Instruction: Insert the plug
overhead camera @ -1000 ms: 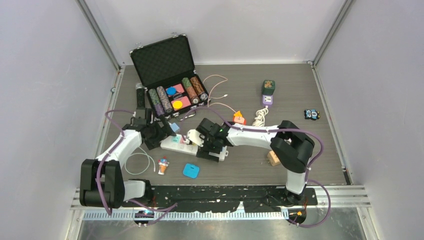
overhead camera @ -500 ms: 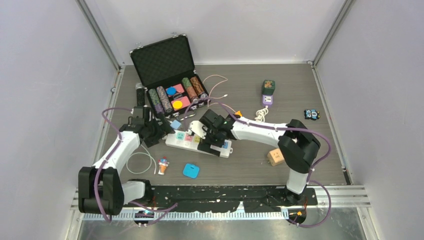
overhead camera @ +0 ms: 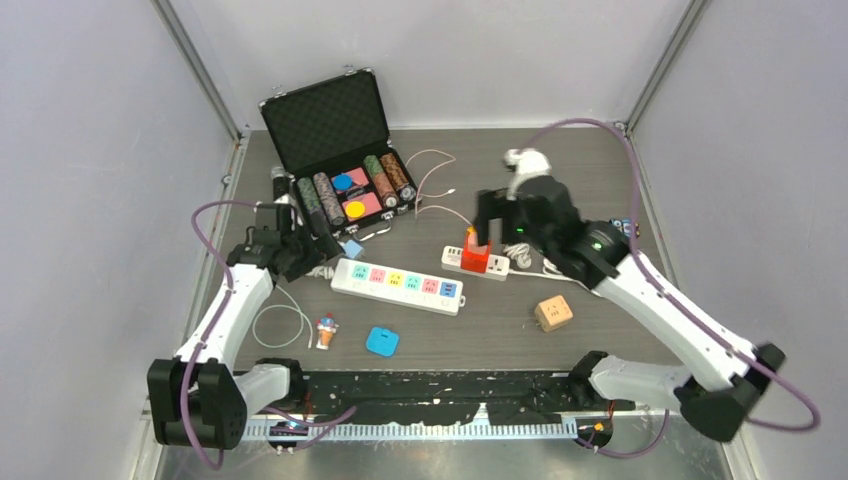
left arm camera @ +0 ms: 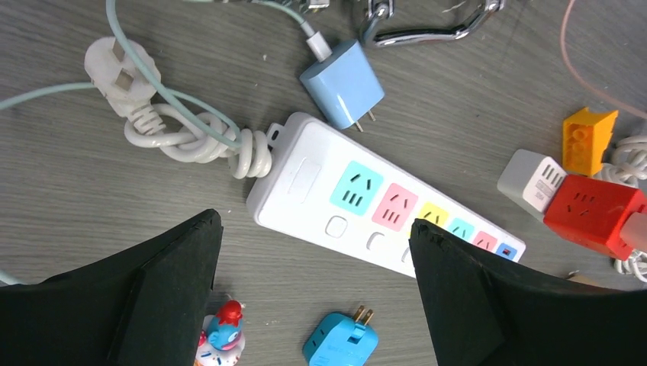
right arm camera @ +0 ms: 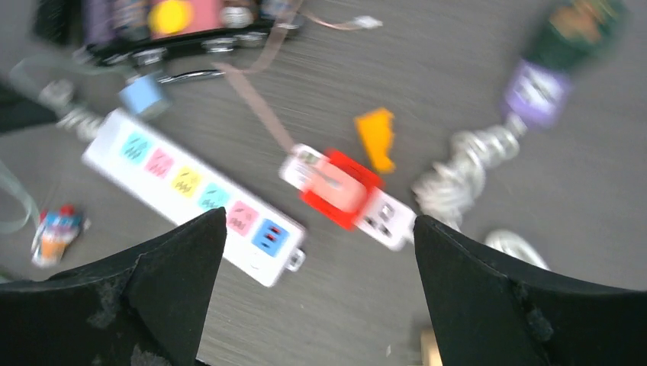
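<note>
Light-blue plug [left arm camera: 341, 82], taken here as the one meant, lies flat on the worktop [left arm camera: 69, 206]. It sits just beside the switch end of the long power strip [left arm camera: 305, 177], prongs angled roughly towards the strip but in no socket.

Left gripper [left arm camera: 314, 225] hovers above that end, fingers [left arm camera: 175, 290] spread wide and empty. Right gripper [right arm camera: 320, 217] hangs over the red cube adapter [right arm camera: 339, 187], fingers likewise apart, holding nothing.

Judged step: picking up the plug. The left fingers should close across the plug's flat sides, clear of its cable [left arm camera: 311, 34], leaving the prongs free. The prongs then need turning downward and matching to a socket's slots, with the other arm steadying the strip.
</note>
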Available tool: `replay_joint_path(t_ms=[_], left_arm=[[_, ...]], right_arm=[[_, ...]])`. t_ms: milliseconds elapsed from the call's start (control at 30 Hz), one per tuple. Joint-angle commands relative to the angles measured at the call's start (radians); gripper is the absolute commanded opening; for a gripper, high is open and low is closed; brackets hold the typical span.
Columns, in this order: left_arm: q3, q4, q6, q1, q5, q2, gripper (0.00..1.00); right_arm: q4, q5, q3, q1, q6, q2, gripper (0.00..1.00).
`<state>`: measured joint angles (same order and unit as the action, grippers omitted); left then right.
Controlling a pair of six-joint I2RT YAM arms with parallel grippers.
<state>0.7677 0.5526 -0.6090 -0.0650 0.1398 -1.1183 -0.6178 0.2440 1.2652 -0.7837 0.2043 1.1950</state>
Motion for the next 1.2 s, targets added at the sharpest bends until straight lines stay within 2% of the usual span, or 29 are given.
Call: replay_joint_path(t_ms=[0,100,167,233,367,567,800,967,1033,1100,1167], left_arm=[[0.073,0.031,0.038,-0.001,0.012,0.026,0.91],[0.101,0.055,0.058,-0.012,0.018,0.023,0.91],[0.110,0.059,0.063,-0.019,0.017,0.025,0.91],[0.109,0.057,0.064,-0.024,0.019,0.026,0.91],[0.102,0.052,0.061,-0.030,0.022,0.032,0.91],[0.118,0.050,0.062,-0.032,0.017,0.038,0.91],[0.130,0.052,0.063,-0.033,0.014,0.034,0.91],[0.144,0.054,0.064,-0.033,0.008,0.027,0.91],[0.149,0.056,0.062,-0.032,0.008,0.023,0.91],[0.155,0.057,0.063,-0.032,0.008,0.022,0.91],[0.169,0.060,0.063,-0.032,0.007,0.019,0.91]], right_arm=[[-0.224,0.194,-0.168,0.162,0.473,-0.172,0.97],[-0.314,0.131,-0.273,0.291,0.611,-0.252,0.96],[-0.347,0.013,-0.325,0.424,0.675,-0.258,0.96],[-0.387,-0.042,-0.363,0.501,0.705,-0.239,0.96],[-0.436,-0.110,-0.420,0.583,0.758,-0.195,0.95],[-0.425,-0.205,-0.526,0.610,0.823,-0.115,0.95],[-0.328,-0.131,-0.589,0.642,0.950,-0.046,0.95],[-0.307,-0.084,-0.575,0.647,0.981,-0.009,0.95],[-0.302,-0.071,-0.568,0.648,0.983,-0.010,0.98],[-0.286,-0.063,-0.556,0.649,0.963,-0.023,0.93],[-0.264,-0.060,-0.542,0.649,0.919,-0.056,0.78]])
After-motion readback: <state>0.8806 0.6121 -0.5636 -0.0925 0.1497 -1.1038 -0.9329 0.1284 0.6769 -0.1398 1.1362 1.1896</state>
